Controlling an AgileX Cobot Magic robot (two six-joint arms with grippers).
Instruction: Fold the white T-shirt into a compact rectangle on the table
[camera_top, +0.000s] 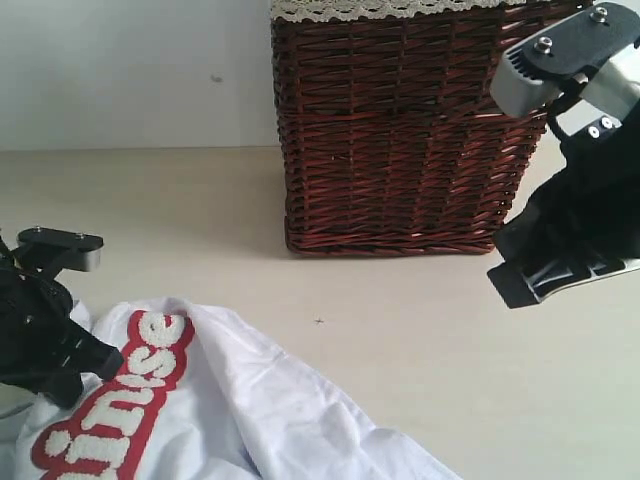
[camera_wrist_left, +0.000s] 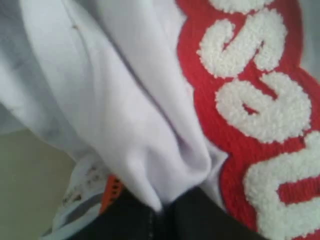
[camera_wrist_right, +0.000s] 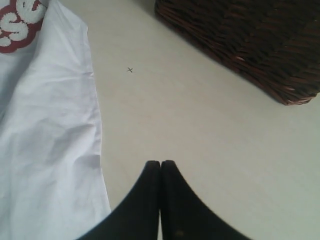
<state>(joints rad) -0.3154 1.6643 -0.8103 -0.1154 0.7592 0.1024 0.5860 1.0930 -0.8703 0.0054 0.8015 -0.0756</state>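
Exterior view: the shirt (camera_top: 260, 410) lies crumpled on the table (camera_top: 430, 340), in the near left corner of the picture. It is white, with fuzzy white letters (camera_top: 130, 400) on a red patch (camera_top: 178, 340). The black left gripper (camera_top: 70, 365) sits right at the shirt's left edge, touching the cloth. A big brown basket (camera_top: 400, 130) stands at the back of the table, well apart from the shirt, with a strip of white lace (camera_top: 380, 9) along its top. The right gripper (camera_top: 540, 275) hangs in the air on the right, near the basket's right side. A tiny dark cross (camera_top: 319, 321) is marked on the table between the shirt and the basket.

The left wrist view shows two black fingers (camera_wrist_left: 200, 215) pressed together with a fold of white cloth pinched between them. So this gripper is clamped on the shirt. The red patch is just beside the pinch.

In the right wrist view the two black fingers (camera_wrist_right: 172, 200) touch each other with nothing between them. They are over bare table, just beside the shirt's edge.
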